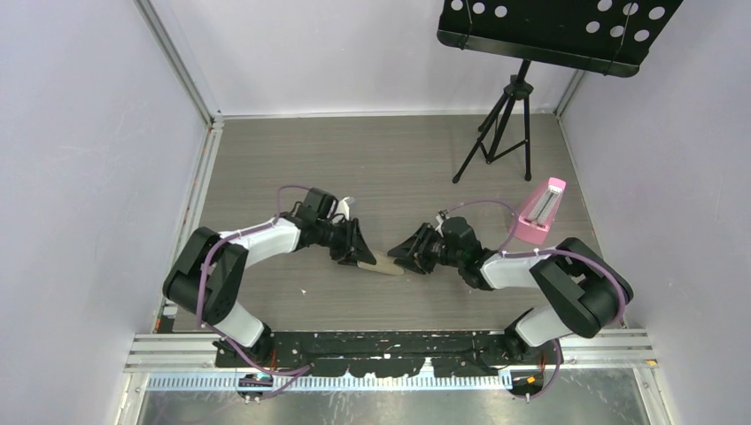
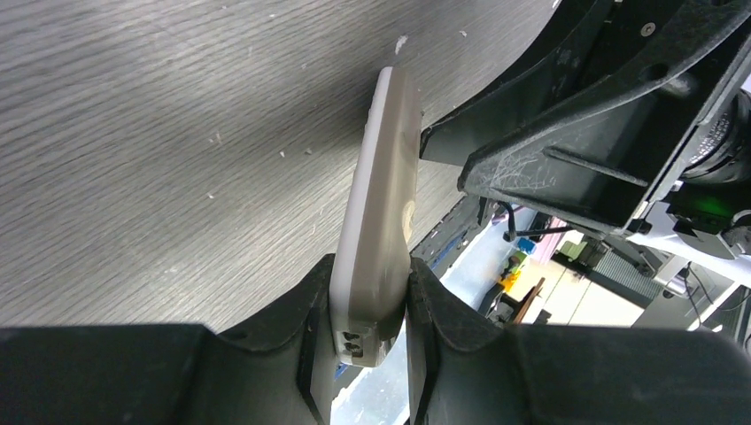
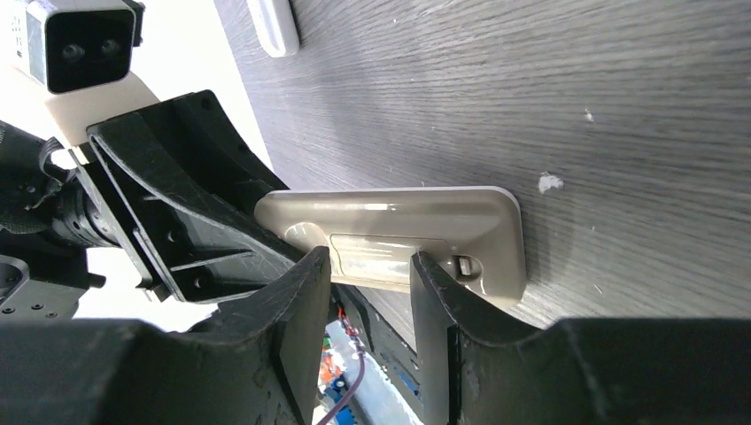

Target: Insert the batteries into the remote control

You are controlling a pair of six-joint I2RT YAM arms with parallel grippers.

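The remote control stands on its long edge, midway between the table's side edges and nearer its near edge. The left gripper is clenched on one end. In the right wrist view only its tan face shows, with a latched panel. The right gripper has its jaws apart, tips against that panel. A white bar is cut off by the frame. A pink wedge sits near the right edge.

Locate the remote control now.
Mid-table in the top view, the remote control sits clamped in the jaws of the left gripper, its free end reaching toward the right gripper.
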